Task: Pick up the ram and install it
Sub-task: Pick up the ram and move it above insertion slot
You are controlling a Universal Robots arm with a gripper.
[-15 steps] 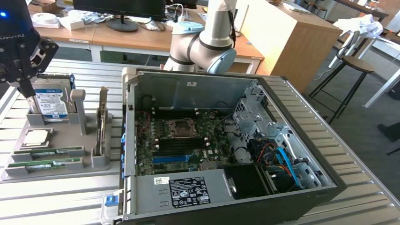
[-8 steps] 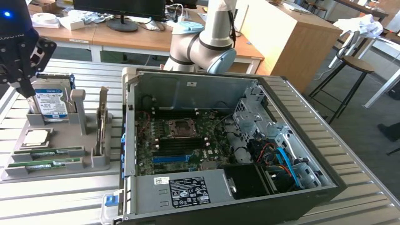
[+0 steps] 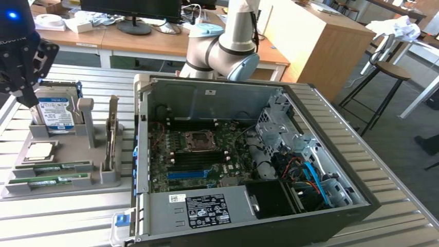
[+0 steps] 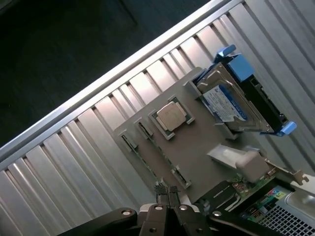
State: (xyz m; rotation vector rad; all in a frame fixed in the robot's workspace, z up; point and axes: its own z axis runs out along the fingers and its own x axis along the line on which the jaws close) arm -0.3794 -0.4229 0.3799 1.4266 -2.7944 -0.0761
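Closed hand [image 4: 168, 191] hangs near two ram sticks [image 3: 53, 169], one processor [image 3: 40, 151].

"WD" on the hard drive label [image 3: 55, 112]; remaining print illegible.

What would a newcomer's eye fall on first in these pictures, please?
The open PC case, its motherboard exposed, sits at the middle of the exterior view. On that view's left, a grey tray holds a hard drive, a CPU and two ram sticks. The shut, empty gripper hangs above it.
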